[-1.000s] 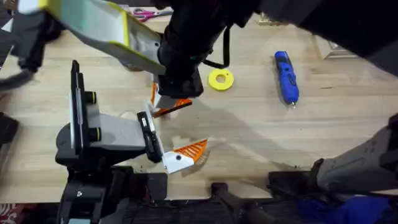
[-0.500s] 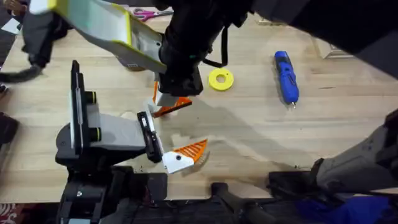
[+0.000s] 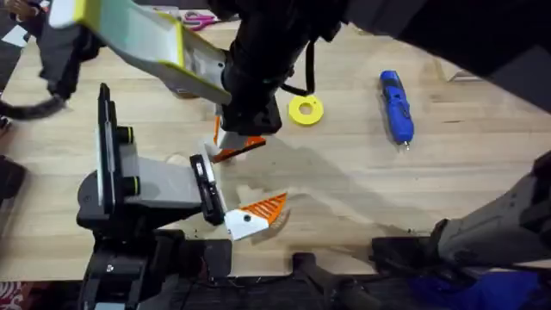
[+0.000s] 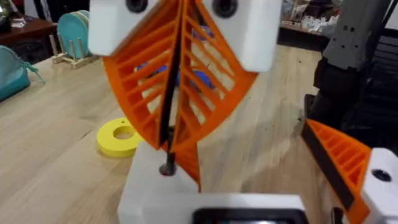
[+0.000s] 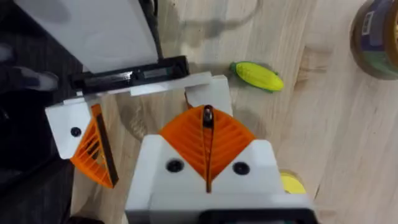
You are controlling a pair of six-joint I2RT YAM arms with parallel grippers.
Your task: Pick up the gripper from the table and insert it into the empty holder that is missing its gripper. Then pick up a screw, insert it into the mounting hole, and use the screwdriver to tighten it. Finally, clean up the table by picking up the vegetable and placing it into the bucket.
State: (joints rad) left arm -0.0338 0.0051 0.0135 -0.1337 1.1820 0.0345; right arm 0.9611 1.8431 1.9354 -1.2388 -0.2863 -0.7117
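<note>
My right gripper is shut on a small dark screw held upright between its orange ribbed pads. The screw's tip is at the top of the white holder, one finger of my left gripper. An orange gripper strip lies along that holder's inner side. The left gripper is open, and its other finger carries an orange tip. The vegetable, a yellow corn cob, lies on the table just beyond the holder. The bucket stands farther off. The blue screwdriver lies at the right of the table.
A flat yellow ring lies between the grippers and the screwdriver. Pink-handled scissors lie at the far edge. The right arm's dark body reaches across the middle and hides the table under it. Bare wood stretches around the screwdriver.
</note>
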